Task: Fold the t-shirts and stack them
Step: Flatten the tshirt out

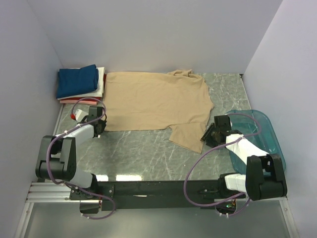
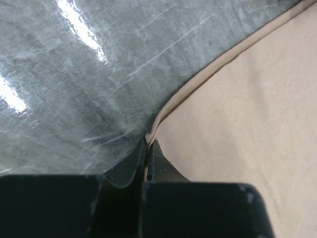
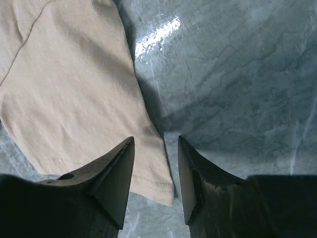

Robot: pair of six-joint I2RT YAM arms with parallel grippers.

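A tan t-shirt [image 1: 156, 106] lies spread flat across the middle of the table. My left gripper [image 1: 102, 124] sits at its near left hem corner. In the left wrist view the jaws [image 2: 148, 144] are shut on the tan shirt's hem edge [image 2: 247, 124]. My right gripper [image 1: 208, 135] is at the shirt's near right sleeve. It stands open [image 3: 156, 141], and the sleeve's corner [image 3: 74, 89] lies flat on the table between its fingers. At the back left is a stack of folded shirts: navy [image 1: 77, 81] on top, white [image 1: 100, 82] under it, then red [image 1: 74, 100], salmon pink at the bottom.
A teal translucent tub [image 1: 262, 129] stands at the right edge, just behind my right arm. Grey walls close in the table at the left, back and right. Bare marbled tabletop [image 1: 143, 153] runs between the shirt and the arm bases.
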